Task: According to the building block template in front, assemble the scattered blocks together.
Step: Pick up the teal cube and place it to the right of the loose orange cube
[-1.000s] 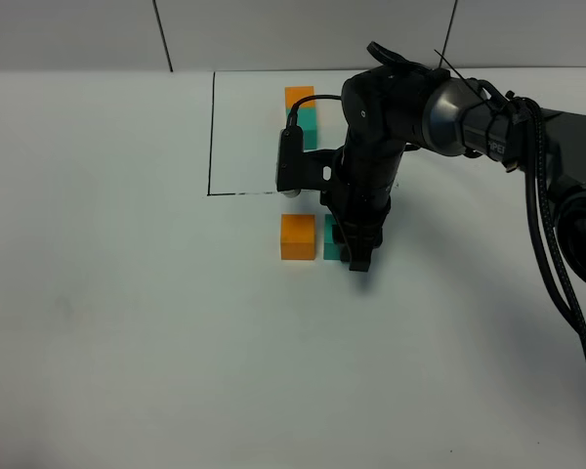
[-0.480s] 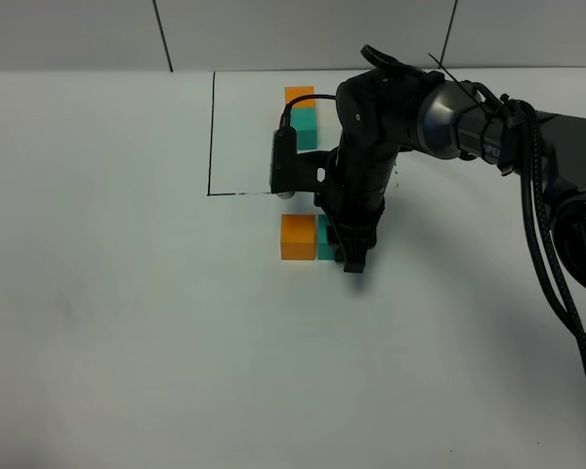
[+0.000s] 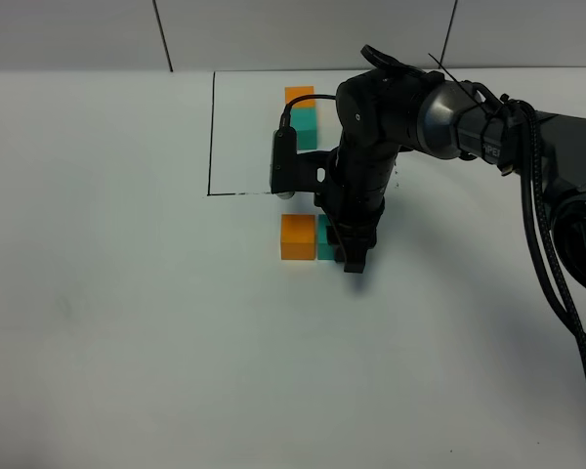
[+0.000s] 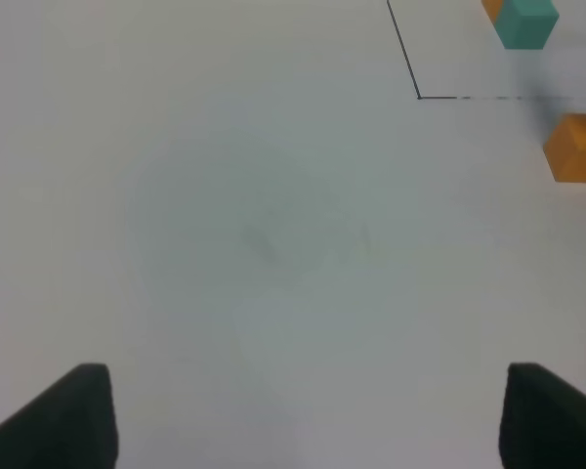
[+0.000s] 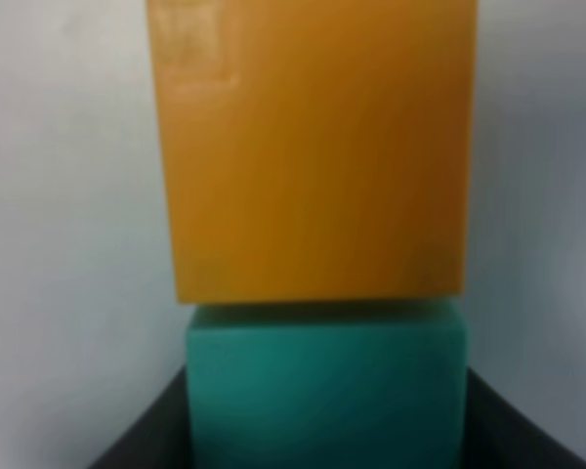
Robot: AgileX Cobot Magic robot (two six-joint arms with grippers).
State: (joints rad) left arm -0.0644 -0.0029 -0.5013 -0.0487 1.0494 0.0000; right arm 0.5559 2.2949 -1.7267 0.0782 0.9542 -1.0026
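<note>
Teal block now sits just short of orange block; right hand, clenched, grips it. Next we move the teal block left to close the gap.

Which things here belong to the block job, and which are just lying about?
Job: template; orange cube; teal cube; right gripper, at the teal cube.
Lying about: no stray items visible; only the left gripper, open, away from the blocks.

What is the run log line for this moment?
right gripper: shut on teal block | teal block: just short of orange block | left gripper: open, empty
</note>
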